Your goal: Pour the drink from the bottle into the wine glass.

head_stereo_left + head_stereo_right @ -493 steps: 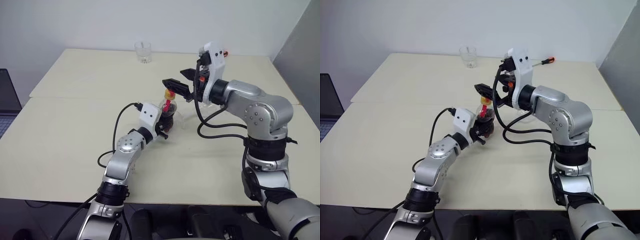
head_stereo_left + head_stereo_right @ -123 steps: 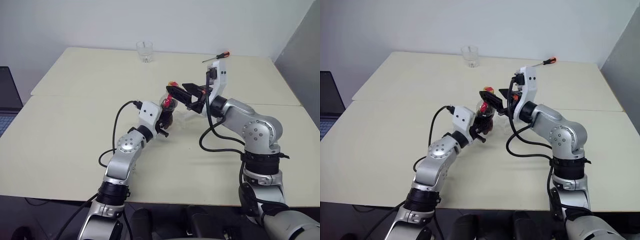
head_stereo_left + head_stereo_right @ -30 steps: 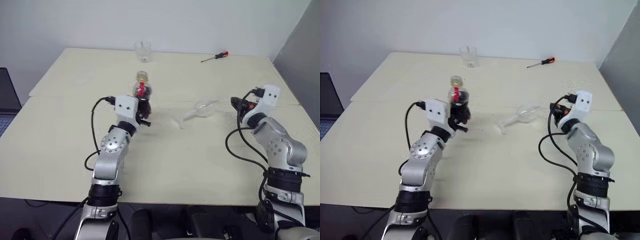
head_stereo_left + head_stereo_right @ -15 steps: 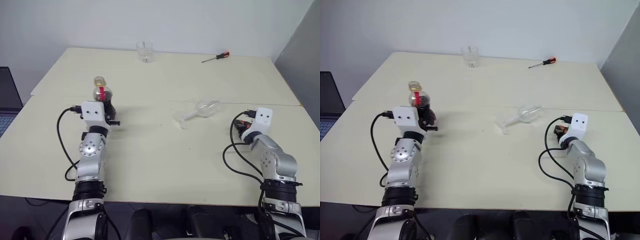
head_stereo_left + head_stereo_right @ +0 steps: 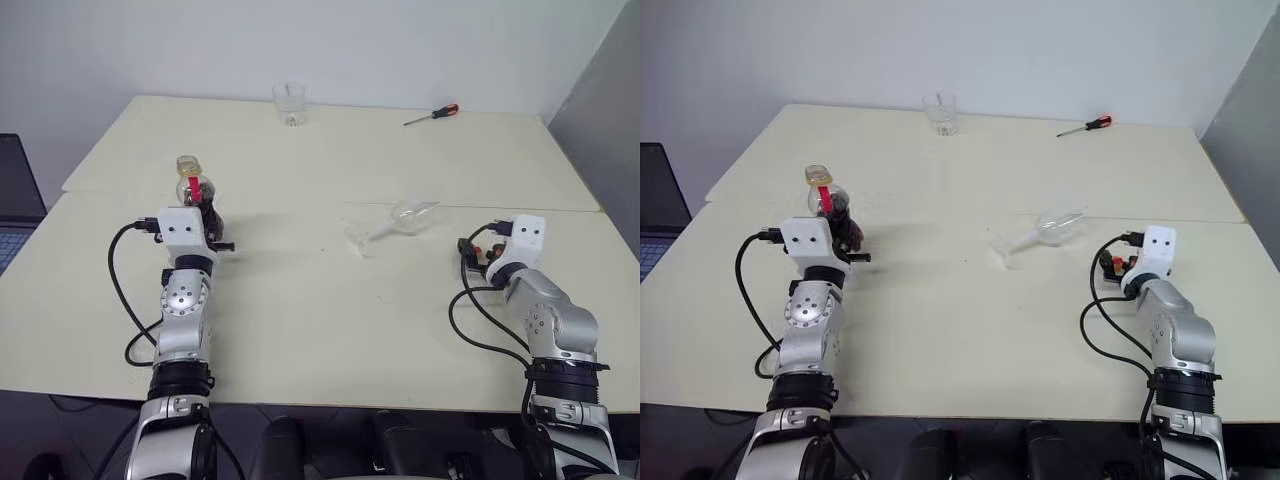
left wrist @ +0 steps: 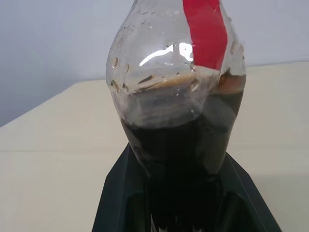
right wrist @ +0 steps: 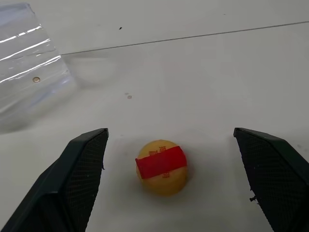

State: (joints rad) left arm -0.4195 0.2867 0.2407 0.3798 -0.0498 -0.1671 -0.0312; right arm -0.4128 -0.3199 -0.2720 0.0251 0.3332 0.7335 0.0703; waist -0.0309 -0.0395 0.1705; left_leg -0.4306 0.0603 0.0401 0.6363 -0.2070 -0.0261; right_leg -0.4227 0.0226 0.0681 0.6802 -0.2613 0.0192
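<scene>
I am holding the bottle upright in the left gripper, whose two black fingers are clamped on the bottle's lower body; in the left wrist view the drink fills the lower half, dark with a foam line. The neck is open. The yellow cap, marked with a red strip, is lying on the table between the fingers of the right gripper, which are standing wide apart and not touching it. I judge the uncapping step complete and the cap released.

The wine glass is lying on its side near the table's centre seam, foot toward me, well apart from both grippers. I judge pouring impossible in this condition. The next move calls for the empty right gripper to reach the glass, take it by stem or bowl, and stand it upright. A short tumbler and a screwdriver are sitting at the far edge, uninvolved.
</scene>
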